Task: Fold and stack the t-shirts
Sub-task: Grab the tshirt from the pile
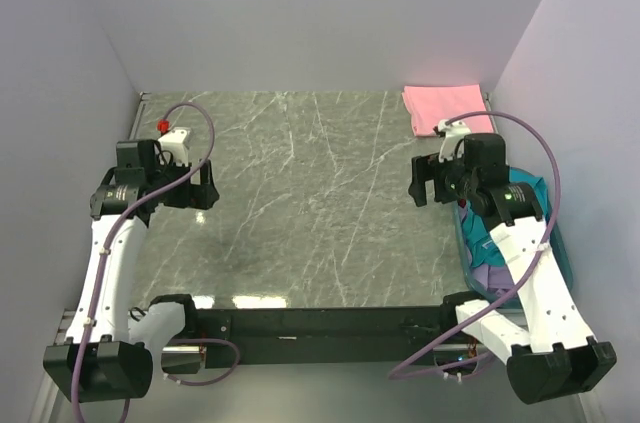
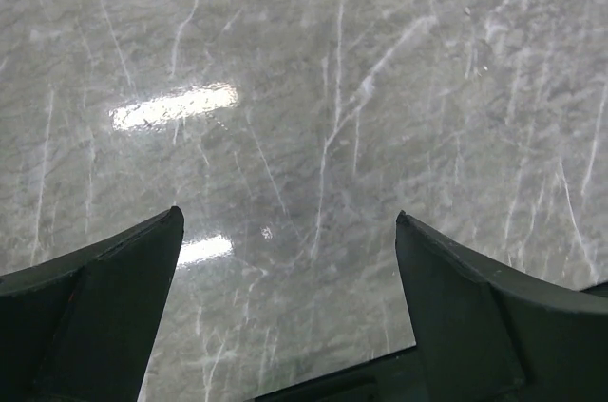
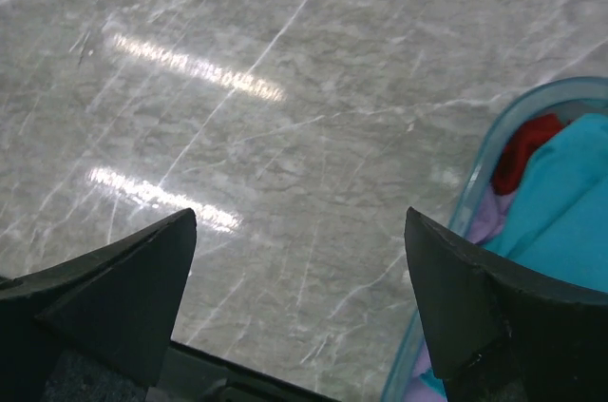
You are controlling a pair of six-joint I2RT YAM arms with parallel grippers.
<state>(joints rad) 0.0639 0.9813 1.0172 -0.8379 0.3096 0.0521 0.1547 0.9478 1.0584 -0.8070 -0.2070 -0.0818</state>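
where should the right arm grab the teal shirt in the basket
Pinch a raised fold on top of the teal shirt, coming straight down from above. It lies heaped uppermost, over the lavender shirt, with the red shirt at one end. The basket wall probably blocks a side approach. The right gripper is open over the table beside the basket.

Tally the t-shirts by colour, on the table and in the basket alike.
Pink t-shirt, folded on the table: 1
Teal t-shirt, in the basket: 1
Lavender t-shirt, in the basket: 1
Red t-shirt, in the basket: 1
Total visible: 4
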